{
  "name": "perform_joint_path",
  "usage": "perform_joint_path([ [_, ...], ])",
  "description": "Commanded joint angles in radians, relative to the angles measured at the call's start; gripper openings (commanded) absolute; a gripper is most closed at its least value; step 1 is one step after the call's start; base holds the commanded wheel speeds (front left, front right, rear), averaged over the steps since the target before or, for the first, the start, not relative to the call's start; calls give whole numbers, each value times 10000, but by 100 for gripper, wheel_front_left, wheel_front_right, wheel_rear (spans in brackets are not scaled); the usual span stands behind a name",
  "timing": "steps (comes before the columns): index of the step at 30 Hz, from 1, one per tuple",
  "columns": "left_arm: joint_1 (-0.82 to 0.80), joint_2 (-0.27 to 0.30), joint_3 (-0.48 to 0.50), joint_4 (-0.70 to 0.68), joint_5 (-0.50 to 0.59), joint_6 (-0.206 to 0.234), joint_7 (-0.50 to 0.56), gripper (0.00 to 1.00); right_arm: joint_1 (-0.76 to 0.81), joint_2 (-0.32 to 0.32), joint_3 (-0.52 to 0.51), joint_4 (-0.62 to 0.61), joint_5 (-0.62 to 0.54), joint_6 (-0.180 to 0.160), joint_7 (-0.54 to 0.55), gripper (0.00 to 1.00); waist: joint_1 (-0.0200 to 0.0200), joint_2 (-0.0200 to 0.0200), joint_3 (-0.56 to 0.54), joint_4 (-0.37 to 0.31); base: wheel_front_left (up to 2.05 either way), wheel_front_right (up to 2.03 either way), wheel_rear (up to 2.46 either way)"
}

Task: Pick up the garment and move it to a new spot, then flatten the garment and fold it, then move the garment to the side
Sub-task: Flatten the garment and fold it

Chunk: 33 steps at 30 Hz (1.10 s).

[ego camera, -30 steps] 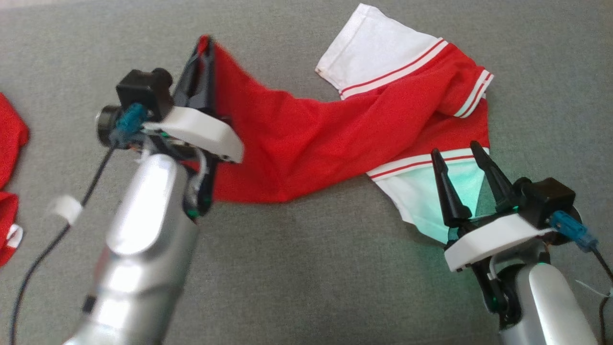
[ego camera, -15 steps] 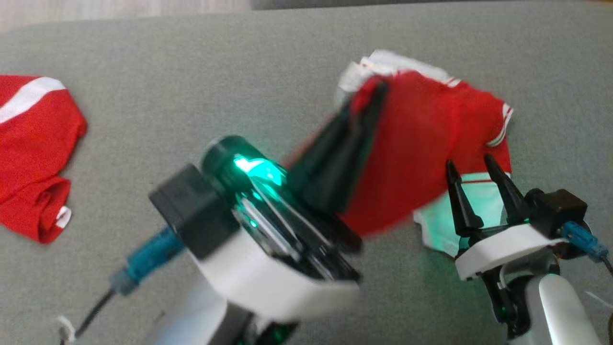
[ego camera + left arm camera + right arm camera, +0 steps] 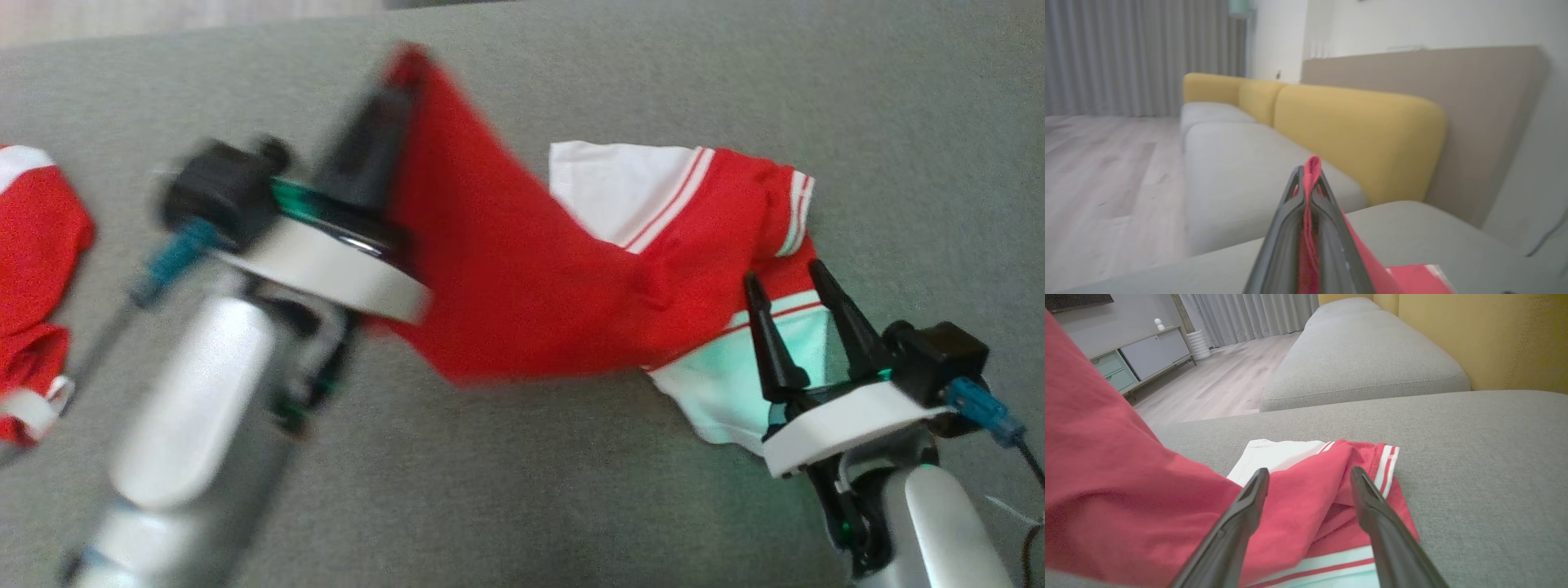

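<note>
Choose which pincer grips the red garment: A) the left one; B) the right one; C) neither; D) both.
A: the left pincer is shut on a red edge of the garment, while the right pincer stands open, holding nothing.

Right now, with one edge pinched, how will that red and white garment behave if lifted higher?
Probably floppy: the red and white garment sags in folds from the shut left claw. Likely light: one pinch lifts much of it. Its white sleeve may drag.
</note>
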Motion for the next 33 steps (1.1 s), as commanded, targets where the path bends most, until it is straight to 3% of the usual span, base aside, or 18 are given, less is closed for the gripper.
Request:
perform_joint_path([
  [1, -779, 629, 567, 146, 93, -316, -124, 0, -483, -28, 312, -355, 64, 75, -127, 100, 0, 0, 277, -295, 0, 0, 0],
  [5, -1509, 1883, 1128, 2165, -11, -1027, -545, 0, -711, -28, 561, -257, 182, 75, -293, 100, 0, 0, 672, -734, 0, 0, 0],
  [9, -2164, 2687, 1233, 3579, 194, -1249, -1226, 0, -884, -28, 744, -76, 314, 75, -493, 100, 0, 0, 1048, -1146, 0, 0, 0],
  [17, -2930, 2588, 1206, 5294, -36, -1301, -1808, 0, -1117, -28, 967, 156, 375, 75, -763, 100, 0, 0, 1467, -1625, 0, 0, 0],
  [23, -3012, 1913, 1082, 6496, 419, -459, -2918, 0, -1108, -28, 887, 247, 274, 75, -806, 100, 0, 0, 1405, -1532, 0, 0, 0],
  [24, -2996, 1716, 1077, 6702, 470, -281, -3106, 11, -1090, -28, 843, 234, 214, 75, -779, 100, 0, 0, 1365, -1462, 0, 0, 0],
  [25, -2986, 1502, 1069, 6866, 549, -81, -3277, 82, -1073, -28, 797, 212, 133, 75, -726, 100, 0, 0, 1326, -1373, 0, 0, 0],
  [26, -2965, 1261, 1078, 6995, 598, 98, -3404, 100, -1061, -28, 756, 177, 63, 75, -665, 100, 0, 0, 1285, -1288, 0, 0, 0],
  [28, -2873, 737, 1092, 7115, 667, 337, -3543, 100, -1028, -28, 677, 62, -78, 75, -523, 100, 0, 0, 1186, -1074, 0, 0, 0],
  [33, -2191, -332, 1687, 6440, 607, 337, -3591, 100, -973, -28, 568, -226, -262, 75, -184, 100, 0, 0, 828, -598, 0, 0, 0],
])
